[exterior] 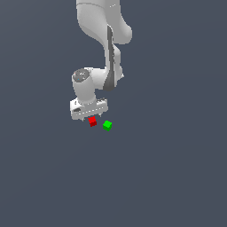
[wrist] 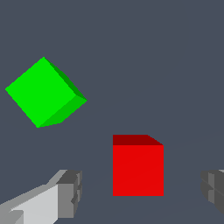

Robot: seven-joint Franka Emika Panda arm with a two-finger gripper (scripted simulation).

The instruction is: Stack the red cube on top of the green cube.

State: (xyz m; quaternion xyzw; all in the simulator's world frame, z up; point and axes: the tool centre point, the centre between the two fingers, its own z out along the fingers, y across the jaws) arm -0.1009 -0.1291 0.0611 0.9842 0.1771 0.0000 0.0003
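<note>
The pincer (wrist: 140,192) gapes, grey blocky pads apparently clear of the smooth red cube (wrist: 138,168); green cube (wrist: 41,92) nearby.

text: none readable | labels: none | numbers: none | signs: none

Small plain red cube (exterior: 92,120) rests on the flat grey desk (exterior: 168,177), directly below the white two-fingered end effector (exterior: 90,116). Small plain green cube (exterior: 107,125) sits on the same desk, near the red cube on the exterior view's right and slightly lower in that view; the two are apart, not touching.

Wrist view: red cube (wrist: 138,166) lies between the two fingers (wrist: 70,192), with a gap on each side, no contact. Green cube (wrist: 41,92) lies outside the fingers' span, turned at an angle relative to the red cube

Arm stands above and behind both cubes in the exterior view
</note>
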